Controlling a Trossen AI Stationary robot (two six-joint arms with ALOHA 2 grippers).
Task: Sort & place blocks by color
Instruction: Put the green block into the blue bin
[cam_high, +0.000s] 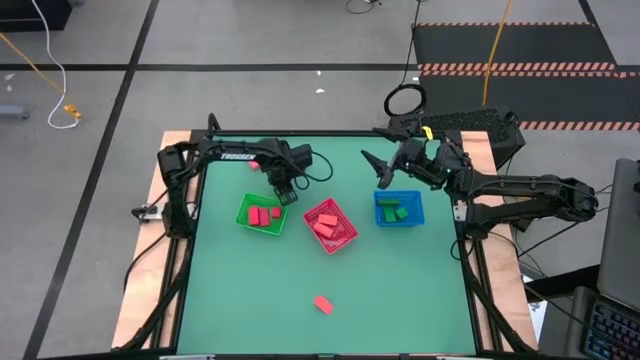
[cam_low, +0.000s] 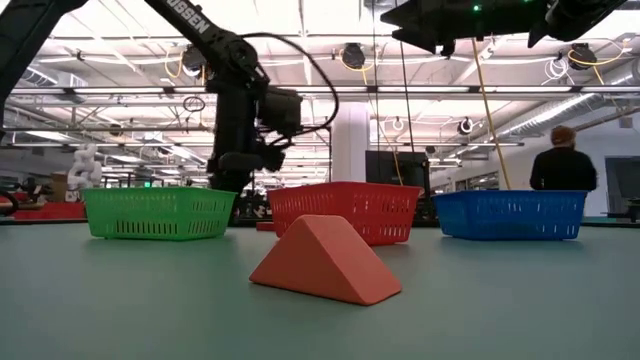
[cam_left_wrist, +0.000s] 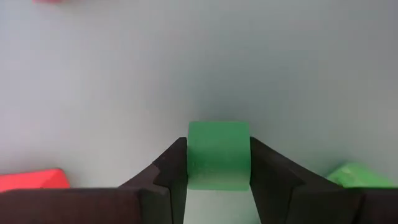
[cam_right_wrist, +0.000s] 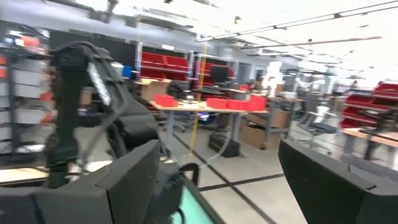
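Currently, a green block (cam_left_wrist: 217, 154) is clamped between the two dark fingers (cam_left_wrist: 171, 171) of the left gripper (cam_high: 286, 193), as shown in the left wrist view, with bare green table surface seen beyond it. In the high view this gripper is held just past the far right corner of the green basket (cam_high: 245, 213), between that basket and the red basket (cam_high: 345, 232). Three red blocks (cam_high: 262, 215) are seen lying inside the green basket, just below and to the left of the gripper. Several red blocks (cam_high: 326, 226) are held in the red basket, to the gripper's right. Farther right, dark green blocks (cam_high: 395, 211) are seen inside the blue basket (cam_high: 381, 199).

The right gripper (cam_high: 378, 172) is raised in the air just above the far left corner of the blue basket, and its fingers (cam_right_wrist: 339, 180) are spread wide apart with nothing between them, the room being seen past them in the right wrist view.

One salmon-pink block (cam_high: 322, 304) is left alone on the table (cam_high: 420, 290), well apart from both grippers, toward the near edge; in the low view it is shown as a wedge (cam_low: 325, 262) lying in front of the red basket. A person (cam_low: 563, 158) is seen standing in the room behind the blue basket.
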